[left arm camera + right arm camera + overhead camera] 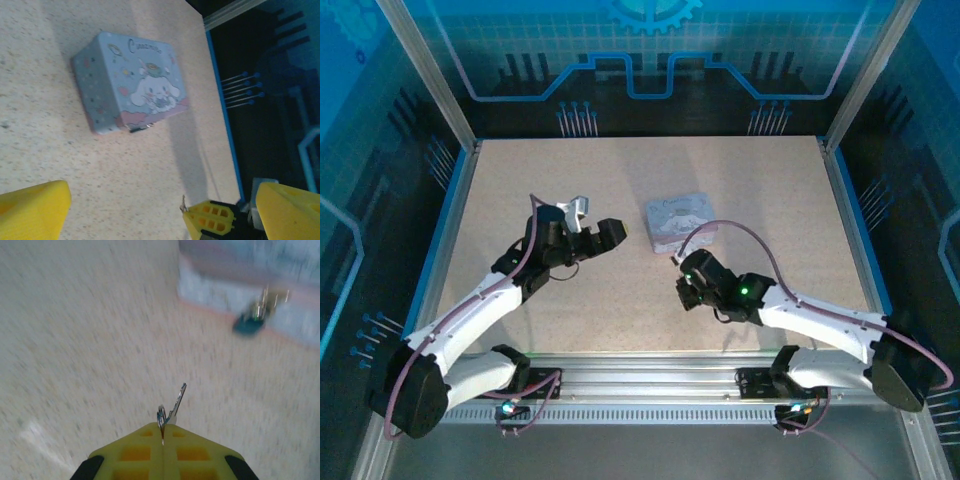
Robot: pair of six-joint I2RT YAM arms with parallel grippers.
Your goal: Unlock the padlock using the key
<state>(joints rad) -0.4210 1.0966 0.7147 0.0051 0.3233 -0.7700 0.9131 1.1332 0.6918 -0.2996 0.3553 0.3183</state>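
Key: a thin metal sliver (176, 402) with a small ring at its base. It is pinched at the tip of the right claw (162, 432) and sticks out past the fingertips, tilted to the right and apart from the padlock.
Padlock: small, dark and blurred (252, 317). It sits at the lower front edge of the tin, close to the tabletop, ahead and to the right of the key.
Right claw: closed on the key with its yellow fingers pressed together. It is near the tin's near side and points toward it.
Tin: pastel lilac-blue (130, 82) with a white cartoon character on the lid. It lies flat, right of the tabletop's centre.
Left claw: wide open and holding nothing (598, 222). It is left of the tin and faces it.
Tabletop: a speckled beige board (520, 180).
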